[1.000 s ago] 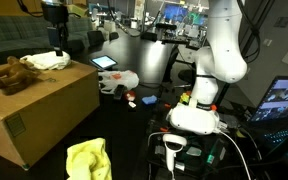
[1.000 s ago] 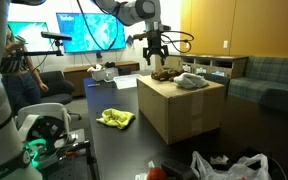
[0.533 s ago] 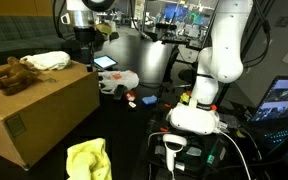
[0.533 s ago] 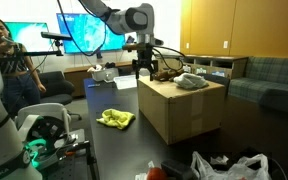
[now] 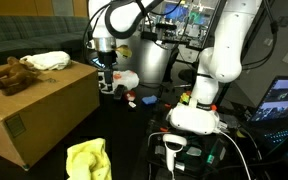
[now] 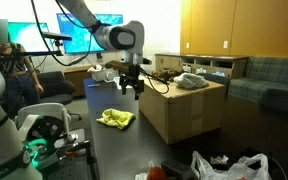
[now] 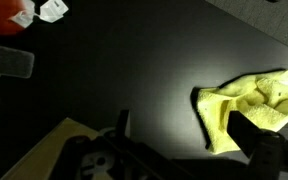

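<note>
claw hangs open and empty mid-frame, just clear of the box side. yellow cloth lies crumpled at right of the wrist view, untouched.

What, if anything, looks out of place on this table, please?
A yellow cloth lies crumpled on the black table beside the cardboard box, and a white plastic bag sits rumpled; nothing looks spilled.

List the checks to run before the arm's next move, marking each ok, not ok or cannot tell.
1. Gripper empty: ok, nothing in it in the wrist view.
2. Jaws open: ok, they stand apart.
3. Gripper clear of box: ok, it hangs beside it, apart.
4. Cloth in sight: ok, lying crumpled on the table.
5. Gripper above Cloth: not ok, it lies off to one side.
</note>
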`<action>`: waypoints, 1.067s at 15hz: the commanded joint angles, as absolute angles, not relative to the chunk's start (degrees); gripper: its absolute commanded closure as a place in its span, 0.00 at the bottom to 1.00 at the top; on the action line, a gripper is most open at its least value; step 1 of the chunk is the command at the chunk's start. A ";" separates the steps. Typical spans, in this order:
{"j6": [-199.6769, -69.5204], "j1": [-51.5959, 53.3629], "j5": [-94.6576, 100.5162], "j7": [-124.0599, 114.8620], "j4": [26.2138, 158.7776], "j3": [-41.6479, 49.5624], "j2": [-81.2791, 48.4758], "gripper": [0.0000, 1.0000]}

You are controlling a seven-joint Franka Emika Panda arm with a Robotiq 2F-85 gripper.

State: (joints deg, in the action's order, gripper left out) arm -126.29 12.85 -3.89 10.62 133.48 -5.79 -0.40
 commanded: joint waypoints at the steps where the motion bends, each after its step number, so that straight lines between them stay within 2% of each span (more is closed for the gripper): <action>1: -131.15 12.52 -6.78 9.27 140.14 -8.45 2.81 0.00; 8: -138.05 14.10 -10.93 6.24 143.41 -12.64 -0.67 0.00; 16: -151.38 17.94 -8.90 -11.47 144.68 -16.52 -7.95 0.00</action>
State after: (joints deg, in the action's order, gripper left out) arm -146.82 16.62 -9.65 -5.62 144.56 -15.60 -5.41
